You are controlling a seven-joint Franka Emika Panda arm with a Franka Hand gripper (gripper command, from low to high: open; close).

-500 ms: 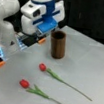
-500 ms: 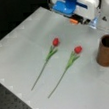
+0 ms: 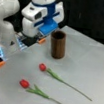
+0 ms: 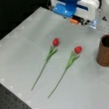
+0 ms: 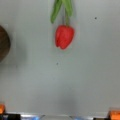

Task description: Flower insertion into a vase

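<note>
While our white-and-blue gripper (image 3: 41, 39) hovers empty above the pale grey tabletop (image 4: 23, 44), jaws wide, the dark-brown wooden cylindrical vase (image 3: 58, 44) stands upright beside two red tulips (image 4: 55, 41) lying flat.

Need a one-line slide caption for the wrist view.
Wrist view over the table: one red tulip lying flat ahead, vase edge at left, nothing held between the hand's orange-tipped fingers.
</note>
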